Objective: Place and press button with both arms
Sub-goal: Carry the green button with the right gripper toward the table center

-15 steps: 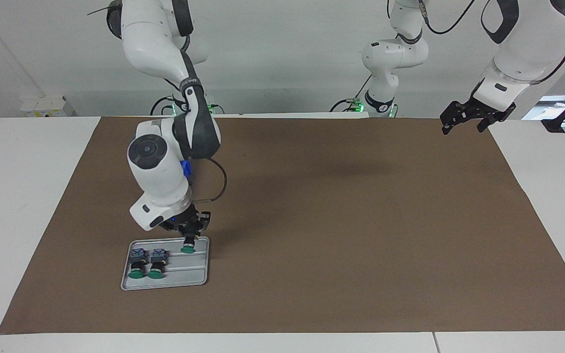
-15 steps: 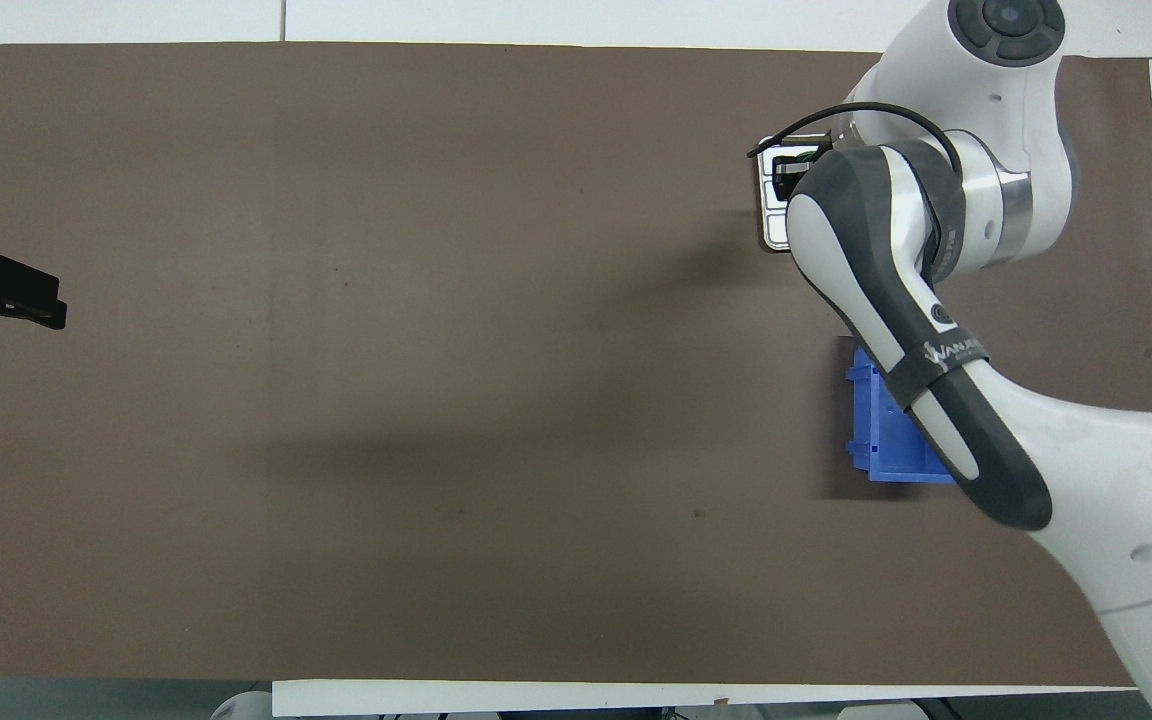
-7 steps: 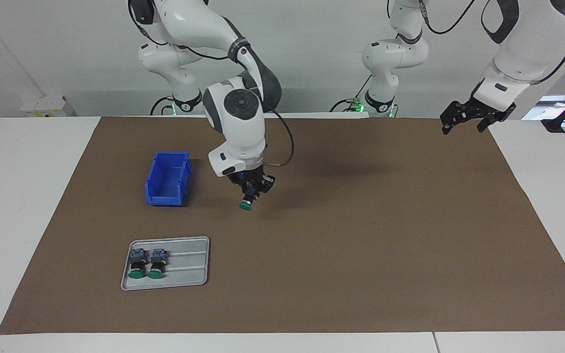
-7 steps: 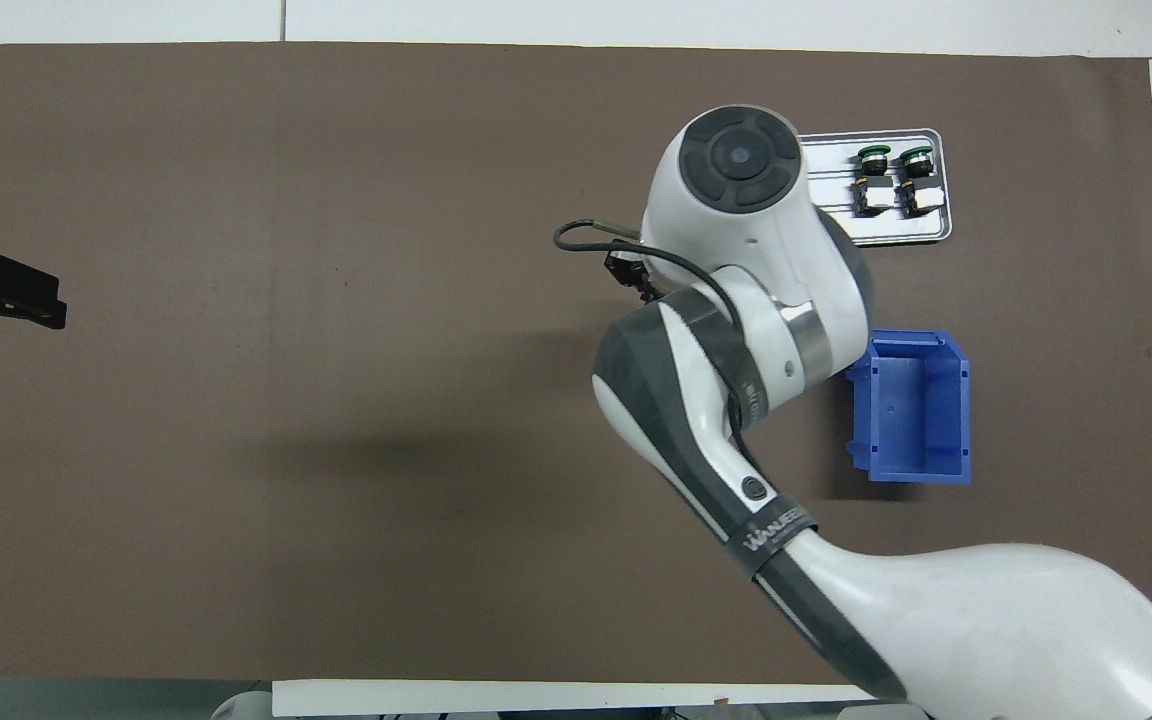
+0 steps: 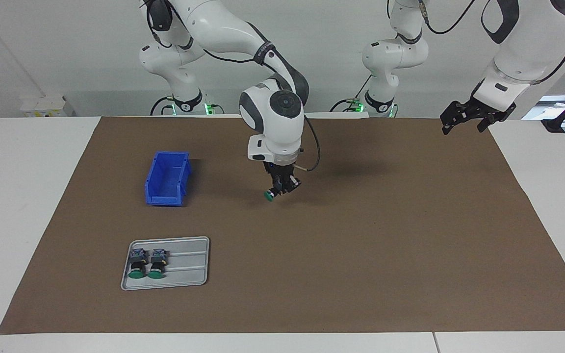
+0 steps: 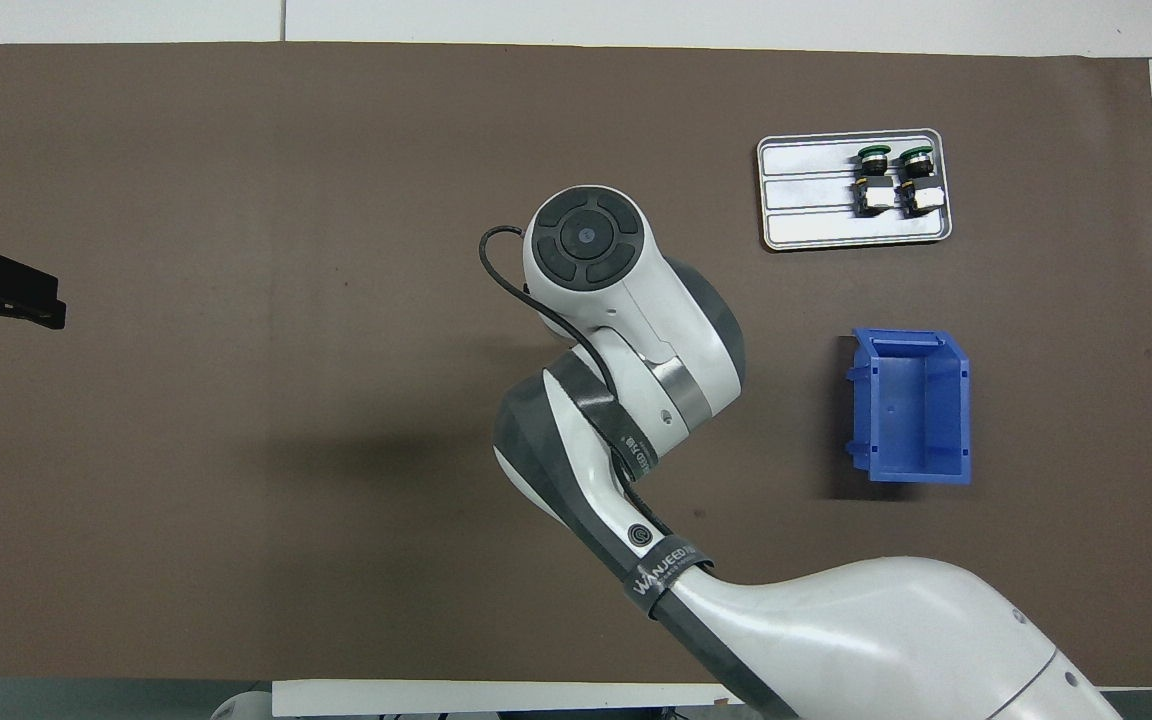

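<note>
The right arm reaches out over the middle of the brown mat [image 5: 361,255], its wrist pointing down. The right gripper [image 5: 281,189] hangs in the air above bare mat, its fingers clamped on the button [image 5: 269,195], whose green cap tilts down and toward the right arm's end of the table. From overhead the arm's own wrist covers both gripper and button.

The left gripper [image 5: 465,117] waits raised over the middle of the mat's edge at the left arm's end, its fingers spread apart and holding nothing; in the overhead view only its black tip [image 6: 1,292] shows.

A grey metal tray [image 5: 184,274] lies on the mat toward the right arm's end. Two spare buttons [image 5: 146,264] lie side by side in it, at the tray's end that is toward the right arm's end of the table, caps pointing away from the robots. A blue bin [image 5: 167,178] stands on the mat nearer to the robots than the tray, open side up.
</note>
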Motion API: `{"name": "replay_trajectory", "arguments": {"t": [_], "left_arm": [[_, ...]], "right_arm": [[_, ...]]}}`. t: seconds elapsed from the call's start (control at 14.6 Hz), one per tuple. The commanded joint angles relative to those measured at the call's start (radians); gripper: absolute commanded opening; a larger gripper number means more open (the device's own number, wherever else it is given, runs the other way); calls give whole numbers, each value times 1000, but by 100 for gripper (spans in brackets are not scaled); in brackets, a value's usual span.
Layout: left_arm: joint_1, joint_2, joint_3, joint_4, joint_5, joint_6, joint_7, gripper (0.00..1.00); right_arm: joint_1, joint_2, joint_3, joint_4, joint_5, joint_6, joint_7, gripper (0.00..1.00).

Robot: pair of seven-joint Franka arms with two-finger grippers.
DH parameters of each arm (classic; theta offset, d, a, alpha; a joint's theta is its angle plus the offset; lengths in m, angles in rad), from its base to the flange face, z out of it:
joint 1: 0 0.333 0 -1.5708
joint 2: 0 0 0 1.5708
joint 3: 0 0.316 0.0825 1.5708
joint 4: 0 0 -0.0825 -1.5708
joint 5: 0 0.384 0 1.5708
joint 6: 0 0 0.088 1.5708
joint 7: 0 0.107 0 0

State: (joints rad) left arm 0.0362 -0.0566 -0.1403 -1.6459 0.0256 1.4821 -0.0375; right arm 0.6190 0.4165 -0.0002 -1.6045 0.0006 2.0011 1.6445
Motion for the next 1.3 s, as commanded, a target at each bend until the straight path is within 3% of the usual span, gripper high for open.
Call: {"name": "replay_trajectory", "arguments": {"t": [0.0, 0.34, 0.89, 0.96, 1.03, 1.16, 1.23], "left_arm": [[7, -31, 2, -35, 7, 20, 1, 100], [7, -31, 1, -35, 7, 20, 1, 100], [7, -31, 1, -35, 7, 20, 2, 100], [7, -31, 1, -35, 7, 20, 2, 100], [7, -31, 1, -35, 7, 20, 2, 100], [7, -31, 2, -35, 7, 20, 4, 100], [7, -31, 2, -37, 7, 20, 4, 100]], "right_arm": [[2, 13, -3, 17, 10, 33, 138, 4], [47, 85, -1, 18, 12, 109, 406, 4], [53, 94, 0, -75, 19, 263, 482, 7], [53, 94, 0, -75, 19, 265, 477, 24], [54, 94, 0, -75, 18, 265, 471, 52], [59, 93, 2, -68, 16, 255, 466, 78], [59, 93, 2, -58, 16, 248, 465, 83]]}}
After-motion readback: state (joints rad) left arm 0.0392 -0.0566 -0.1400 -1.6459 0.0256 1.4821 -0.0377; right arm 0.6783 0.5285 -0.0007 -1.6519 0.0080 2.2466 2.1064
